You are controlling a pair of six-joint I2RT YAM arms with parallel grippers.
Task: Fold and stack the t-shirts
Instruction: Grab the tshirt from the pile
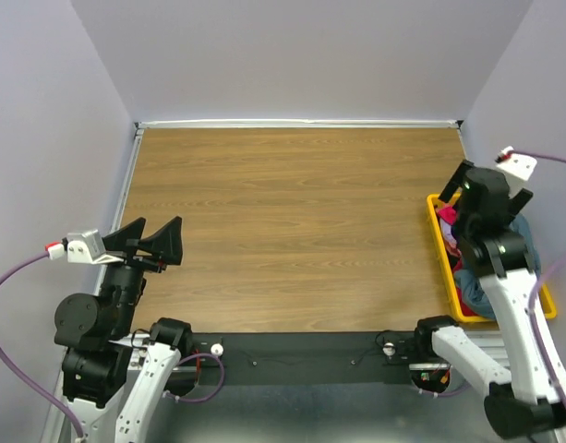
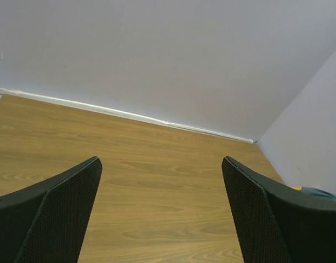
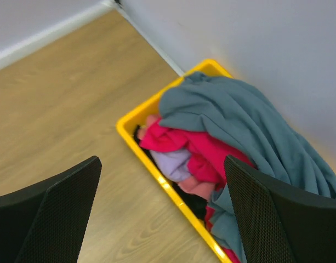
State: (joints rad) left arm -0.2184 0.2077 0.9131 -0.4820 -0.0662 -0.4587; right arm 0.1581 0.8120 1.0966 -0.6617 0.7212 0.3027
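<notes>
The t-shirts lie crumpled together in a yellow bin (image 3: 163,185) at the table's right edge. A slate blue-grey t-shirt (image 3: 250,123) is draped over the top and spills over the far side. Under it show a magenta-pink t-shirt (image 3: 203,149) and a pale lilac cloth (image 3: 176,164). My right gripper (image 3: 162,162) hovers open above the bin's near rim, nothing between its fingers. In the top view the right gripper (image 1: 490,189) sits over the bin (image 1: 441,251). My left gripper (image 1: 158,233) hangs open at the left over bare wood, far from the shirts; the left gripper (image 2: 162,181) holds nothing.
The wooden table (image 1: 292,231) is walled by pale panels at the back and both sides, with a white strip (image 2: 129,115) along the back edge. The bin stands tight against the right wall. A corner of the bin (image 2: 297,188) peeks past the left gripper's right finger.
</notes>
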